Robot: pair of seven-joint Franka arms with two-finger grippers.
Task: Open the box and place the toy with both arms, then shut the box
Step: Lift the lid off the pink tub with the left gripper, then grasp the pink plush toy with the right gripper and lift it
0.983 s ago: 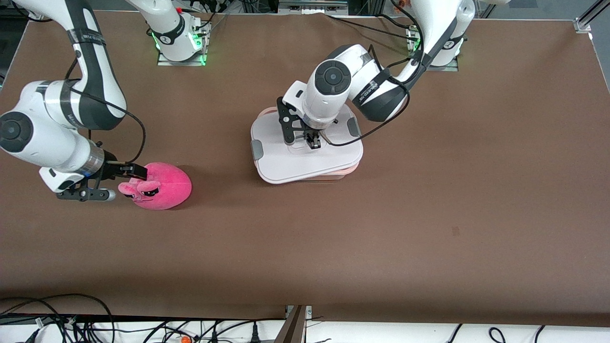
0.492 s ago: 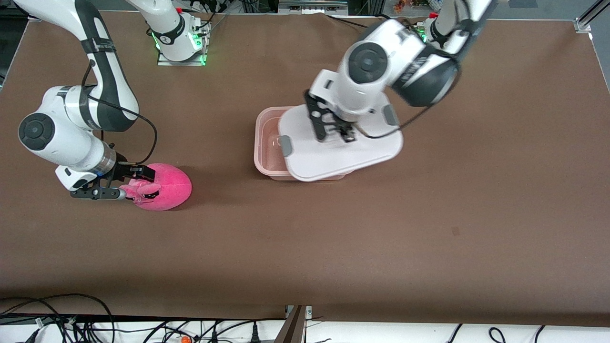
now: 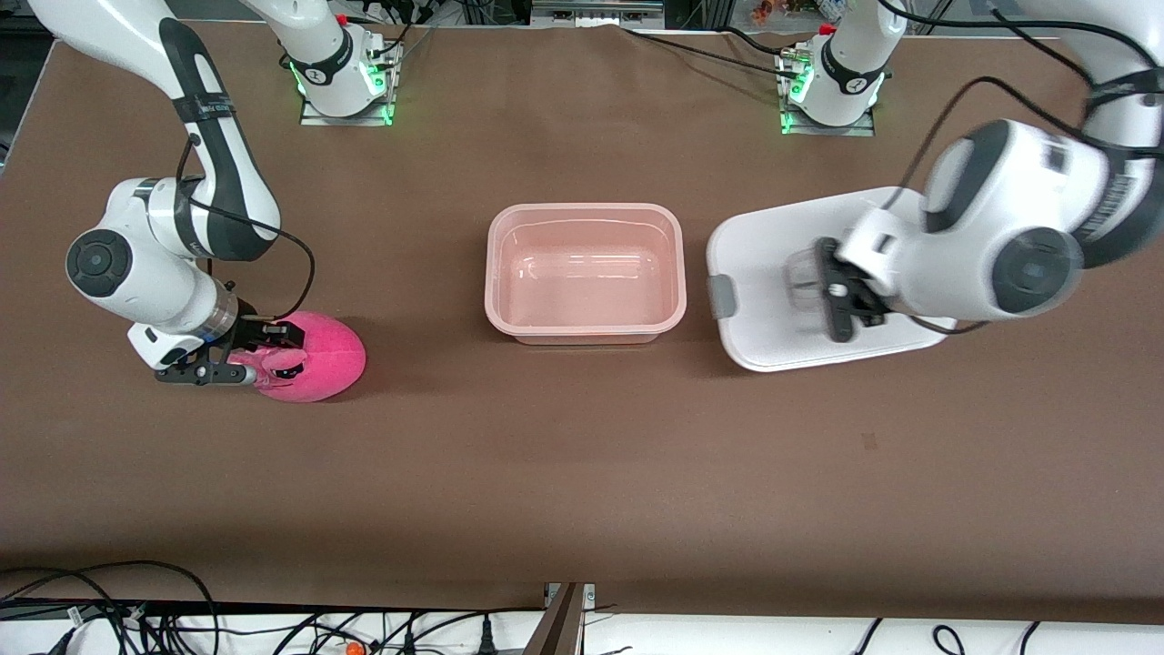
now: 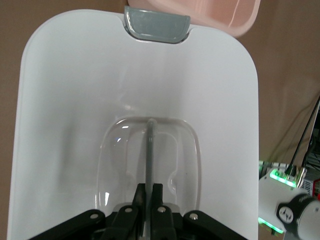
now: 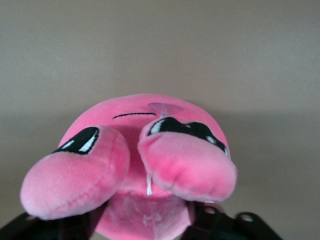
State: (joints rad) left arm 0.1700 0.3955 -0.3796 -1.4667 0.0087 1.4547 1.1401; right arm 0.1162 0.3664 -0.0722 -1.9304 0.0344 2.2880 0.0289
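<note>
The right end effector (image 3: 259, 357) is closing around the toy (image 3: 314, 357), well toward the right arm's end from the open box (image 3: 586, 273); the left end effector (image 3: 841, 305) is clamped on the lid (image 3: 773, 273) handle.

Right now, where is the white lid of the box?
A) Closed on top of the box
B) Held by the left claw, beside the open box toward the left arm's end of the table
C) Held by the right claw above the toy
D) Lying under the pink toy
B: the left claw is shut on the handle of the lid, which is beside the open box, while the toy is at the right claw.
</note>
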